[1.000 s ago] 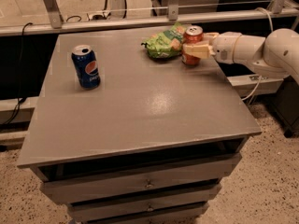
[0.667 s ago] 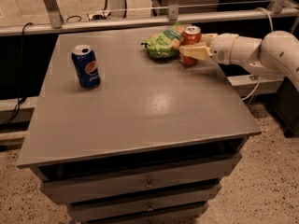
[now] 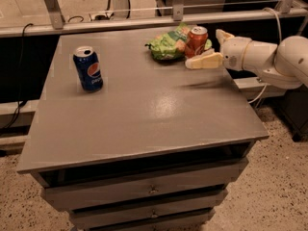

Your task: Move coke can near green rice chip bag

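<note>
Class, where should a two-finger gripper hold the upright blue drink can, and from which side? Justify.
Across the mid-body of the blue aluminium can, approaching level from the picture's right. It stands upright, its round wall suits a parallel grip, and nothing crowds it. The gripper, open, hovers at the far right beside the orange-red can.

Coke can (image 3: 197,41): orange-red, white script, silver top. Green rice chip bag (image 3: 167,45), touching the coke can: light green, pale chip pictures. Tool (image 3: 206,49), just right of the coke can: cream-white. Blue can (image 3: 88,69): red-white-blue logo. Table (image 3: 144,109): grey.
</note>
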Controlling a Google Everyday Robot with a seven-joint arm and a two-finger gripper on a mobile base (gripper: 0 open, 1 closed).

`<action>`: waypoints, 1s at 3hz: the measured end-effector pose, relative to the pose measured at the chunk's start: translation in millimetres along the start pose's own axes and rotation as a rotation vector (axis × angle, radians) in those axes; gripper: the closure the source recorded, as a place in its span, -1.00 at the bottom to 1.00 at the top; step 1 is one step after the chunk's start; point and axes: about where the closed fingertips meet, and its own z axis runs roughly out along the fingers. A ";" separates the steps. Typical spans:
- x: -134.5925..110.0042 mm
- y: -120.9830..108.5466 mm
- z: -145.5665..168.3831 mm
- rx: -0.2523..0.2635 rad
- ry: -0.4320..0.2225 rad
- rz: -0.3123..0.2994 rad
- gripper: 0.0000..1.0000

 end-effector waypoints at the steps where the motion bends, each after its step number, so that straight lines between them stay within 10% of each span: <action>1: -22.9 31.0 -54.2 -0.018 0.000 -0.030 -1.00; 2: -56.8 76.9 -127.3 -0.061 0.030 -0.106 -1.00; 3: -53.7 74.5 -118.3 -0.065 0.026 -0.098 -1.00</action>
